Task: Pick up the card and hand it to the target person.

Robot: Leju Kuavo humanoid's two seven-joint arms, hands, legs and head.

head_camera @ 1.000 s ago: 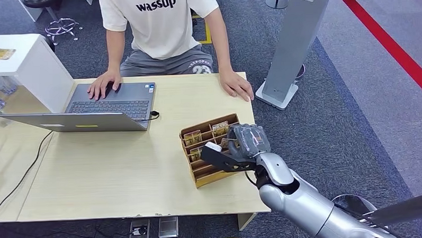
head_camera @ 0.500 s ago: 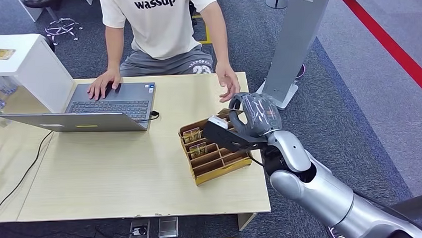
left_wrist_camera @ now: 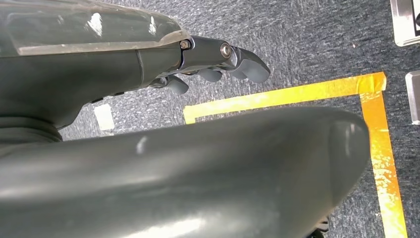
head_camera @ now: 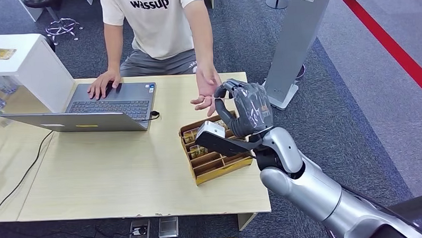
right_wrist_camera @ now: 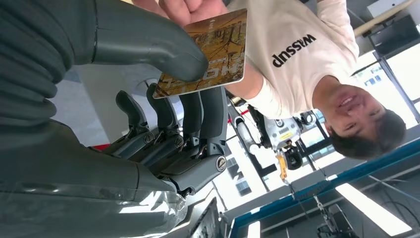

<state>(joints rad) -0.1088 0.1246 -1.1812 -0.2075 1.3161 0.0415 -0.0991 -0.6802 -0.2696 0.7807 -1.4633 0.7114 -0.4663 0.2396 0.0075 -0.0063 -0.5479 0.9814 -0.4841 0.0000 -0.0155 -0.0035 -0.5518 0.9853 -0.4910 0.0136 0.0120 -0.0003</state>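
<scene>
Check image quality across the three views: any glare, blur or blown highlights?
Head view: even light, sharp; the card shows edge-on as a thin line. Right wrist view: card and right hand crisp, ceiling lights behind blown out. Left wrist view: left hand against the carpet, soft glare on the dark cover.

**Layout of the desk at the handover**

The table (head_camera: 120, 170) carries a laptop (head_camera: 100, 107) at its far left and a slotted card holder (head_camera: 215, 153) at its right — cards standing in the holder's slots. A person (head_camera: 158, 25) sits behind the far edge, one hand on the laptop, the other hand (head_camera: 207, 92) raised above the holder. The right hand (head_camera: 245, 110) hangs over the holder, the card (right_wrist_camera: 208, 54) pinched in it and apparently touching the person's fingers. A floor stand (head_camera: 294, 47) rises right of the table.
</scene>
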